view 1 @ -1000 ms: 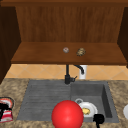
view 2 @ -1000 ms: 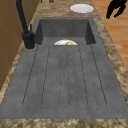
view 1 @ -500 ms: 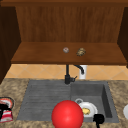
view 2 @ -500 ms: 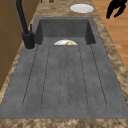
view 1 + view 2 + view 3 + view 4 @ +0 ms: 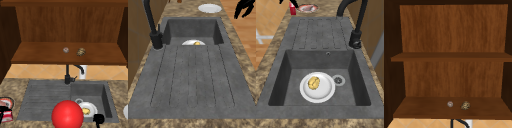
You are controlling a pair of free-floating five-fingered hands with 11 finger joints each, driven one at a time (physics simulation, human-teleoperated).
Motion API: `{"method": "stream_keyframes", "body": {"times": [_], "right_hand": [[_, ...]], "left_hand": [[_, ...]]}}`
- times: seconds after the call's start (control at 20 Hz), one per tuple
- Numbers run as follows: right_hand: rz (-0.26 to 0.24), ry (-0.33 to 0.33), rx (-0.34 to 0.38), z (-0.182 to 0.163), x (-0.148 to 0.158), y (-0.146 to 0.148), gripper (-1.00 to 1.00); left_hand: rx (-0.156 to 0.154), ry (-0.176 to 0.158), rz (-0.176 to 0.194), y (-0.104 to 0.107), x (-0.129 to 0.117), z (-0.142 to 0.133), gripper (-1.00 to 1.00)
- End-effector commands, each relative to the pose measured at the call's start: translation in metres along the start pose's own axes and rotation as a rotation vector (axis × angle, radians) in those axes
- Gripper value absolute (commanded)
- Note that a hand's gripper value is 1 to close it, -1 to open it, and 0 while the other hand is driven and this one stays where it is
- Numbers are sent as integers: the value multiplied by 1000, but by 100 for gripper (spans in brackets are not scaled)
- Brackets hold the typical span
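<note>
Nearest the front camera, a red ball [image 5: 67, 114] shows low before the sink [image 5: 106, 100]; I cannot tell what it rests on. Just right of it the right hand [image 5: 99, 119] hangs at the sink's front rim. In the left side view its fingers dangle loose and grasp nothing.

At the left edge, the left hand [image 5: 3, 109] is beside a red can [image 5: 292, 10] and a patterned dish [image 5: 307, 8] on the counter. Whether its fingers are clenched or released I cannot tell.

Deeper in, 1 white plate [image 5: 326, 93] lies flat on the basin floor, touching nothing but the yellow morsel [image 5: 313, 83] on it, with the drain [image 5: 338, 80] just beside. The basin walls stand close, so I judge a hand should come down from above and keep the plate level, lest the morsel roll.

Behind stands the faucet [image 5: 67, 75]. Farthest, the shelf [image 5: 37, 53] bears 2 small things: a grey knob [image 5: 66, 50] and a brown lump [image 5: 80, 51].
</note>
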Motion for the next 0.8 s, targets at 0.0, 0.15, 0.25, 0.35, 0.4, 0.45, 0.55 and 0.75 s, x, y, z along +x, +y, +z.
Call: {"method": "stream_keyframes", "body": {"times": [0.0, 0.15, 0.25, 0.35, 0.4, 0.45, 0.55, 0.75], "right_hand": [[0, 0, 0, 0, 0, 0, 0], [0, 0, 0, 0, 0, 0, 0], [0, 0, 0, 0, 0, 0, 0], [0, 0, 0, 0, 0, 0, 0], [0, 0, 0, 0, 0, 0, 0], [0, 0, 0, 0, 0, 0, 0], [0, 0, 0, 0, 0, 0, 0], [0, 0, 0, 0, 0, 0, 0]], "left_hand": [[8, -13, -62, -7, 1, 0, -100], [7, -15, -89, -12, 1, 0, -100], [6, -19, -104, -14, 1, 1, 100], [-8, -46, -189, -12, 4, 3, 100], [-4, -49, -223, -11, 5, 1, 100], [-1, -51, -252, -11, 7, 0, 100], [-24, -49, -280, -8, 9, -3, 100], [-10, -59, -207, -3, 20, -17, 100]]}}
